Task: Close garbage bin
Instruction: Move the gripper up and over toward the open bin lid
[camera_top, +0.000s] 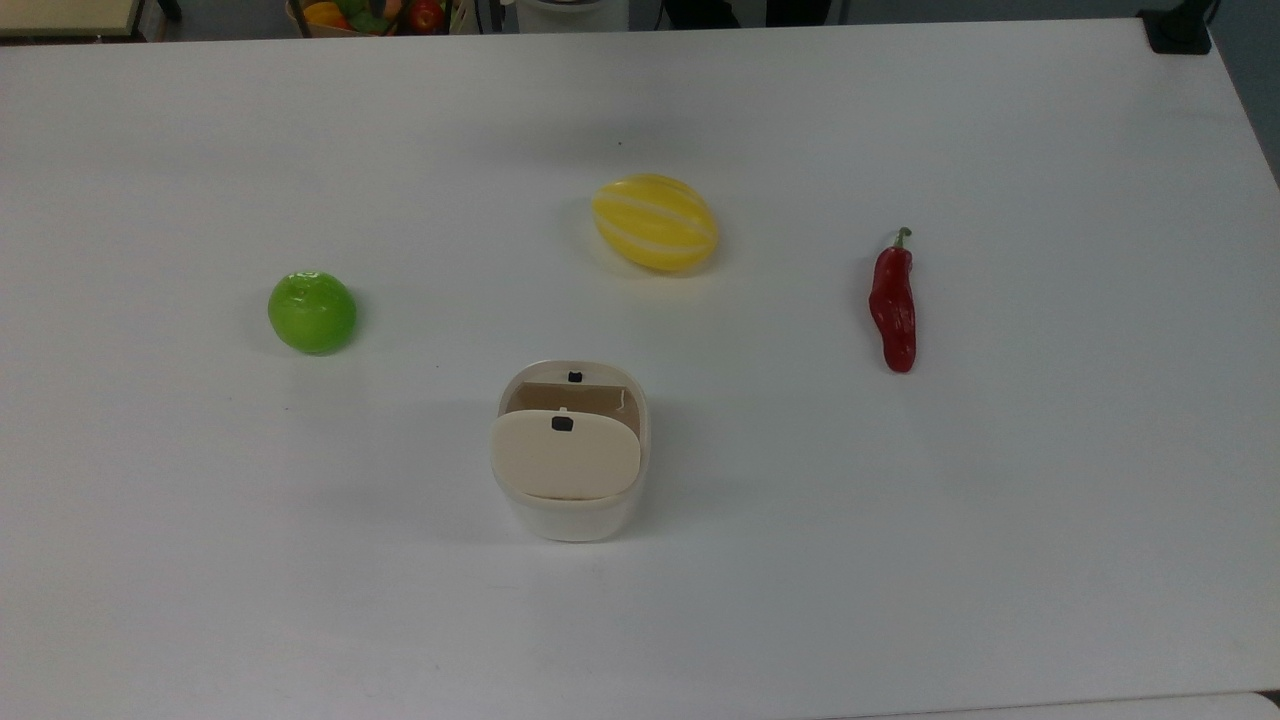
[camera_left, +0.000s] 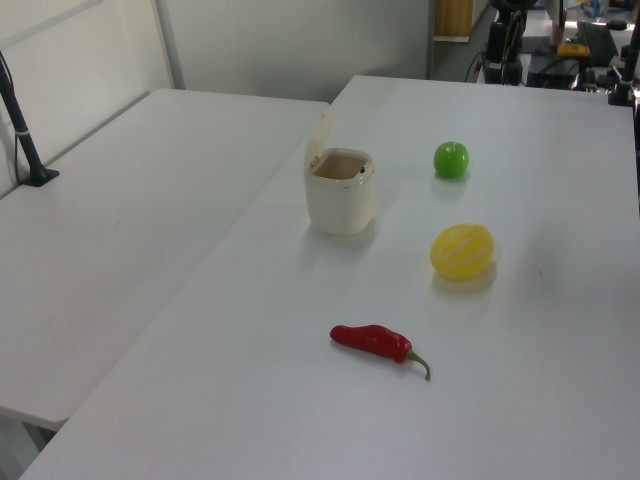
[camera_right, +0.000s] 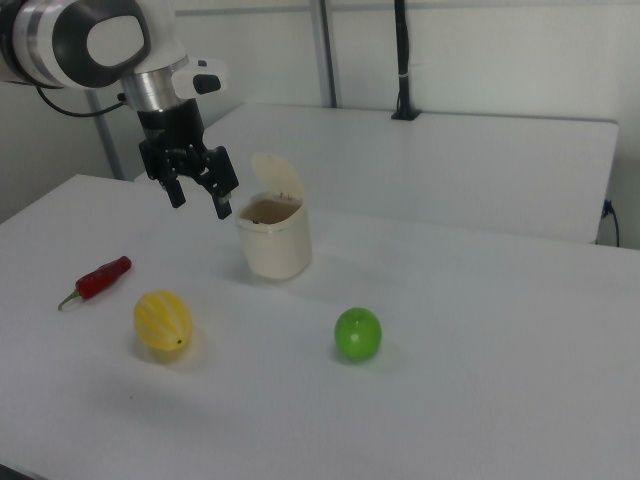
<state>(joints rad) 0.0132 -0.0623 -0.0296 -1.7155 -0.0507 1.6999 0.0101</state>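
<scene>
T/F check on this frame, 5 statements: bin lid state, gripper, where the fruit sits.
1. The garbage bin has its lid raised. True.
2. The gripper is clamped on the lid. False: it hangs open, apart from the lid.
3. The red chili lies inside the bin. False: it lies on the table.
4. The green apple touches the yellow melon. False: they sit apart.
5. The bin stands upright. True.

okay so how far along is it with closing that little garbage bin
Nothing looks done yet: the garbage bin is open, its lid standing up at the back. In hand: the gripper, fingers open and empty, hangs above the table just to the right view's left of the bin. Left: reach the lid and push it down shut.
</scene>
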